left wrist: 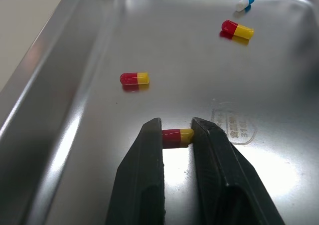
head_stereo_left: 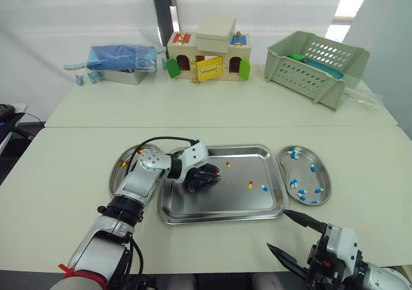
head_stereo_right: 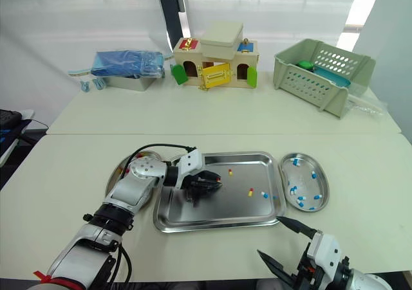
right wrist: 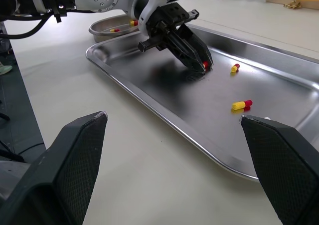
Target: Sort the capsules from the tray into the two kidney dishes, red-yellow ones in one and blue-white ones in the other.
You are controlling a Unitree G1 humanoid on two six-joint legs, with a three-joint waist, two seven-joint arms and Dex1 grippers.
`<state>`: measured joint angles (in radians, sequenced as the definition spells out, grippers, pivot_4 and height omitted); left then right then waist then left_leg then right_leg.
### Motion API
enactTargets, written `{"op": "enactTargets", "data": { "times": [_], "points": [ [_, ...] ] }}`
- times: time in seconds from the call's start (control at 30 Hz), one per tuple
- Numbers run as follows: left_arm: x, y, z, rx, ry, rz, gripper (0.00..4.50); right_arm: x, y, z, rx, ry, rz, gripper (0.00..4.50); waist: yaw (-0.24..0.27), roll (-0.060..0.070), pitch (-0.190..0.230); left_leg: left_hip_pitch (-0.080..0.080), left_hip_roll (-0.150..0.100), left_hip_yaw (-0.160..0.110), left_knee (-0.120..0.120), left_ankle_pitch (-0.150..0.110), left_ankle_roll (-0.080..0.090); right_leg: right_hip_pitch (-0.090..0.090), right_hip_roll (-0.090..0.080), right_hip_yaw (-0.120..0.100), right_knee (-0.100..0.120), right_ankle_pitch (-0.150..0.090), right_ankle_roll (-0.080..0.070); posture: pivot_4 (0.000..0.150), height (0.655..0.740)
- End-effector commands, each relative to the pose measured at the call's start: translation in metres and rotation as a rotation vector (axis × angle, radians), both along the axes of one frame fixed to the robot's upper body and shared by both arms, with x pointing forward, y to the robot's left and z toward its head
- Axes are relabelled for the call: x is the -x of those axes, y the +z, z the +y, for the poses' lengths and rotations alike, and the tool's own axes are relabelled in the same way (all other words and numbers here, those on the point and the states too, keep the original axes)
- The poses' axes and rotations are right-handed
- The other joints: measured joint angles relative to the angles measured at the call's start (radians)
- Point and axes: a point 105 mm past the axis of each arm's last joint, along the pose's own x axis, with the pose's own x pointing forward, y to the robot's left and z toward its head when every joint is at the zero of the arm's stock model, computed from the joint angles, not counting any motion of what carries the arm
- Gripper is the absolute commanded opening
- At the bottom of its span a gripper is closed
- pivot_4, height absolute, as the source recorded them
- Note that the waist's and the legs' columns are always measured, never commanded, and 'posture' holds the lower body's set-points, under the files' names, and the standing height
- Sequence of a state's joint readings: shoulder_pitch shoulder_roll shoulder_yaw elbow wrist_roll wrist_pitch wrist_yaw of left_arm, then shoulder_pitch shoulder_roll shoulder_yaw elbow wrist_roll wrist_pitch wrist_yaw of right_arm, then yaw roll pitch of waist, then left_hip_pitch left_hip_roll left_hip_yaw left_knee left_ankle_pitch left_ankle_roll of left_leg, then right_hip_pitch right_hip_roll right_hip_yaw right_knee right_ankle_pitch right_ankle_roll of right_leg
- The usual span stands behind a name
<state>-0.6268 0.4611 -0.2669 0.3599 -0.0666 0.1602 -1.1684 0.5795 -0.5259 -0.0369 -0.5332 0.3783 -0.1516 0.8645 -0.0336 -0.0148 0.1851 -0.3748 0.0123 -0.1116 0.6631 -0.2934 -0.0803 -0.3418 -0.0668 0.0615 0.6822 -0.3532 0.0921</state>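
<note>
One red-yellow capsule (left wrist: pixel 178 136) sits pinched in the left gripper (left wrist: pixel 177 127) on the tray (left wrist: pixel 60 110); the right gripper (head_stereo_left: pixel 277 229) gapes wide.

- One tray (head_stereo_left: pixel 219 214).
- Two kidney dishes: left dish (head_stereo_left: pixel 114 174), right dish (head_stereo_left: pixel 304 160).
- Three red-yellow capsules in the tray: one pinched capsule (left wrist: pixel 177 135) between the left gripper (left wrist: pixel 177 126) fingers, a near loose capsule (left wrist: pixel 134 79) and a far loose capsule (left wrist: pixel 237 29).
- One blue-white capsule (left wrist: pixel 245 2) in the tray.
- Roughly seven blue-white ones in the right dish; the exact count is hard to tell.
- At least two red-yellow ones in the left dish, which the arm partly hides.
- Two grippers, counting the right gripper (head_stereo_left: pixel 276 228).
- One basket (head_stereo_left: pixel 315 68), one toy house (head_stereo_left: pixel 206 62), one tin (head_stereo_left: pixel 125 76).
</note>
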Motion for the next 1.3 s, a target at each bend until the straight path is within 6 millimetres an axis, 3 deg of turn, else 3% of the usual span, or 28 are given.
{"op": "enactTargets", "data": {
  "times": [0.03,0.2,0.33,0.57,0.63,0.83,1.2,1.3],
  "points": [
    [-0.002,0.035,0.014,0.069,0.065,-0.07,0.85,0.001,0.012,0.003,-0.023,0.005,-0.028,4.5,-0.002,0.0,0.0,0.0,0.0,0.0,0.0,0.0,0.0,0.0,0.0,0.0,0.0,0.0,0.0,0.15,0.74],
    [0.003,0.066,0.046,0.133,0.236,-0.113,0.85,0.0,0.013,0.004,-0.027,0.015,-0.027,4.5,-0.003,0.0,0.0,0.0,0.0,0.0,0.0,0.0,0.0,0.0,0.0,0.0,0.0,0.0,0.0,0.15,0.74],
    [0.009,0.08,0.085,0.149,0.44,-0.16,0.85,-0.001,0.012,0.005,-0.023,0.057,-0.019,4.5,-0.001,0.0,0.0,0.0,0.0,-0.001,-0.001,0.0,0.0,0.0,0.0,0.0,0.0,0.0,0.0,0.15,0.74],
    [0.032,0.079,0.166,0.155,0.82,-0.185,0.85,-0.019,0.013,-0.003,-0.019,0.115,-0.039,4.5,0.002,0.0,0.0,0.001,0.001,-0.001,-0.001,0.0,0.0,0.0,0.0,0.0,0.0,0.0,0.0,0.15,0.74],
    [0.037,0.075,0.181,0.154,0.888,-0.188,0.85,-0.021,0.013,-0.003,-0.021,0.136,-0.04,4.5,0.003,0.0,0.0,0.001,0.001,-0.001,-0.001,0.0,0.0,0.0,0.0,0.0,0.0,0.0,0.0,0.15,0.74],
    [0.043,0.062,0.19,0.154,0.947,-0.166,0.85,-0.023,0.01,-0.004,-0.014,0.185,-0.034,4.5,0.006,-0.001,0.0,0.0,0.0,-0.001,-0.001,0.0,0.0,0.001,-0.001,-0.001,-0.001,0.0,0.0,0.15,0.74],
    [0.042,0.049,0.184,0.13,0.922,-0.092,0.85,-0.022,0.004,-0.008,-0.003,0.178,-0.026,4.5,0.002,-0.001,0.0,0.001,0.001,-0.001,-0.001,0.0,0.0,0.001,-0.001,0.0,0.0,0.0,0.0,0.15,0.74],
    [0.04,0.046,0.185,0.114,0.924,-0.071,1.47,-0.022,0.002,-0.008,-0.005,0.171,-0.023,4.5,0.002,-0.001,0.0,0.001,0.001,-0.001,-0.001,0.0,0.0,0.0,-0.001,0.0,0.0,0.0,0.0,0.15,0.74]
  ]
}}
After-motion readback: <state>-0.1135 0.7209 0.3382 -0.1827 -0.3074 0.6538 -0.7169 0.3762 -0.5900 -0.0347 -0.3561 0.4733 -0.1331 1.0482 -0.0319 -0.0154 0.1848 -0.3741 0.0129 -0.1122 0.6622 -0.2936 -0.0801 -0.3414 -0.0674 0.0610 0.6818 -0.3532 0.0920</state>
